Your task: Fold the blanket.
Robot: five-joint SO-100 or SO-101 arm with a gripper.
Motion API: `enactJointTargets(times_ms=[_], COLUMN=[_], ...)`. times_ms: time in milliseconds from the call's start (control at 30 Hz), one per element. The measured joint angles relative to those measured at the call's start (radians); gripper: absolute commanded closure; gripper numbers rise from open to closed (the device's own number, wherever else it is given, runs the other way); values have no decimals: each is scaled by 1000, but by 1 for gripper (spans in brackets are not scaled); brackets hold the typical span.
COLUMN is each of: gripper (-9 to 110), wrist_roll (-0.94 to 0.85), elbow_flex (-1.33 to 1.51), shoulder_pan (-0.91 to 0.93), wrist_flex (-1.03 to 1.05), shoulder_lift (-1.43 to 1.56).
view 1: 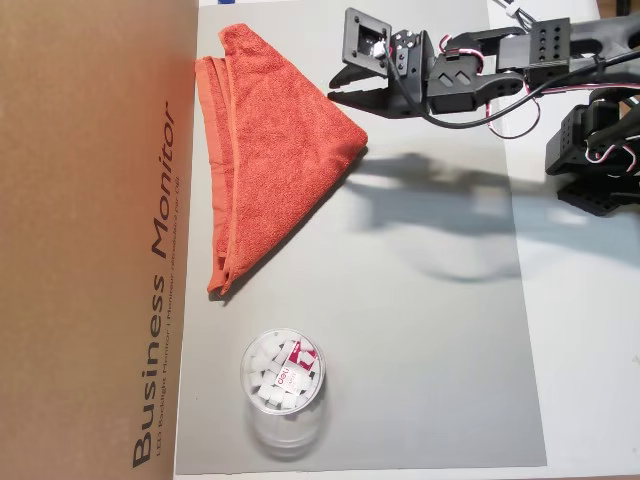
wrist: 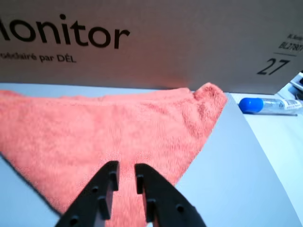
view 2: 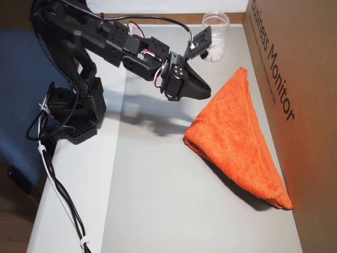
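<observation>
Your tool (wrist: pixel 126 173), jaws nearly closed and empty, hovers over the soft, limp blanket (view 1: pixel 270 150); draw back from it.

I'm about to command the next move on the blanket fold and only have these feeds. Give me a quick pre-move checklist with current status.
1. Blanket folded into a triangle on the grey mat: ok.
2. Tool empty, its jaws nearly together with nothing between them: ok.
3. Tool clear of the cloth: ok; in the wrist view the tips overlap the blanket, but in an overhead view it sits beside the point.
4. Layers aligned along the long edge by the cardboard box: ok; the hems sit close together.
5. Clear jar away from the blanket: ok.
6. Cables off the mat: ok.
</observation>
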Motion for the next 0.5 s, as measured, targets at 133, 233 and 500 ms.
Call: enactJointTargets(times_ms=[133,233,500], gripper=[100,100,100], wrist_roll=[0,-2,-2], elbow_flex=[69,104,195], shoulder_pan=[-15,-15,-8], wrist_flex=[51,103,291], shoulder_lift=[104,172,362])
